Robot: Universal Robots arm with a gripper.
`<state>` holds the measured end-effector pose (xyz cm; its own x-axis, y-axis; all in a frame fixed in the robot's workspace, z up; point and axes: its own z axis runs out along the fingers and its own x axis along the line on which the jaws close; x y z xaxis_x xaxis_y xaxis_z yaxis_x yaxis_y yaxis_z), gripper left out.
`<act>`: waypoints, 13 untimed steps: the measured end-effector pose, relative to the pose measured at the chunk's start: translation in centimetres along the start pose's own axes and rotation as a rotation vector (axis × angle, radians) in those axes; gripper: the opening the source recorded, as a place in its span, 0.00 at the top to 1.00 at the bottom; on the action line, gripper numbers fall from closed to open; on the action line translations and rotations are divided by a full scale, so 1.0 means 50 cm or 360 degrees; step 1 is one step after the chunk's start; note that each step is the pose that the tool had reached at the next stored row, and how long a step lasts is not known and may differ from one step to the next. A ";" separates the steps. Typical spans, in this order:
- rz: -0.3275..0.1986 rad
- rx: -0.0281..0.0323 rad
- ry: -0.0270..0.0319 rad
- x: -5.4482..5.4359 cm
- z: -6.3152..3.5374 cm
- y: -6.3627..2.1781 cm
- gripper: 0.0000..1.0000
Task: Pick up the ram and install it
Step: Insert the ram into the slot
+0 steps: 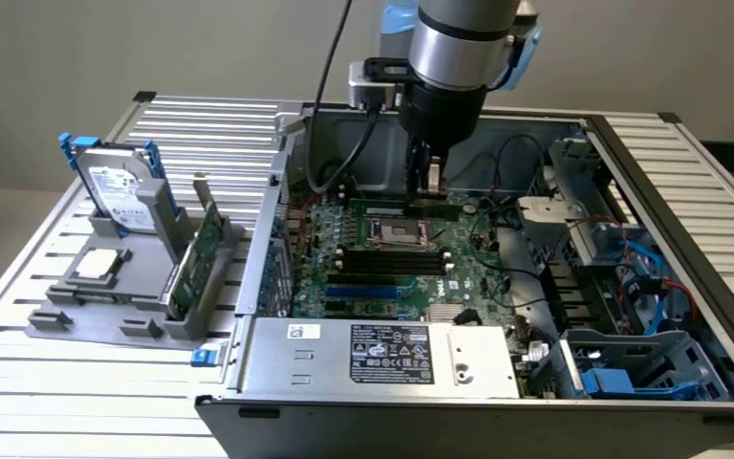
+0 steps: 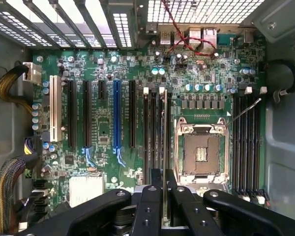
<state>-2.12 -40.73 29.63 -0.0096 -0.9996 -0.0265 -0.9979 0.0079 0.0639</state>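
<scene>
The silver-and-black gripper (image 1: 432, 184) on the arm hangs down inside the open grey computer case (image 1: 673, 239). Its black fingers (image 2: 150, 206) are pinching the ram (image 1: 396, 204), a slim dark green memory stick. From the exterior view the stick lies level along the far edge of the green motherboard (image 1: 469, 251), just behind the square metal processor socket (image 1: 386, 229).

From the wrist the ram (image 2: 164, 137) shows edge-on as a thin pale line. It runs out from the gripper (image 2: 164, 191) in line with the long black memory slots (image 2: 148, 132), just beside the processor socket (image 2: 201, 153). I can't tell whether its lower edge is touching a slot or hanging just above it. On the motherboard (image 2: 103, 64), further over, sit a blue expansion slot (image 2: 116, 115) and a white one (image 2: 53, 108).

The silver power supply box (image 1: 329, 378) at the front of the case has a black sticker (image 1: 390, 356) covered in white print and a small white sticker (image 1: 303, 332). Both are too fine to read.

On the slatted metal table (image 1: 74, 392), at the exterior view's left, a grey holder (image 1: 80, 325) carries a silver hard drive with blue rails (image 1: 118, 196). The drive's white label is also unreadable. A green expansion card (image 1: 202, 260) stands beside it.
</scene>
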 end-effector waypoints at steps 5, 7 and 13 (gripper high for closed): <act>0.0000 0.00000 0.00001 0.002 0.018 -0.001 0.86; 0.0000 0.00000 0.00001 0.002 0.025 -0.002 0.86; 0.0000 -0.00001 0.00002 0.003 0.047 -0.003 0.86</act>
<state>-2.12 -40.81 27.27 -0.0096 -0.9996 -0.0264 -0.9979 0.0079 0.0639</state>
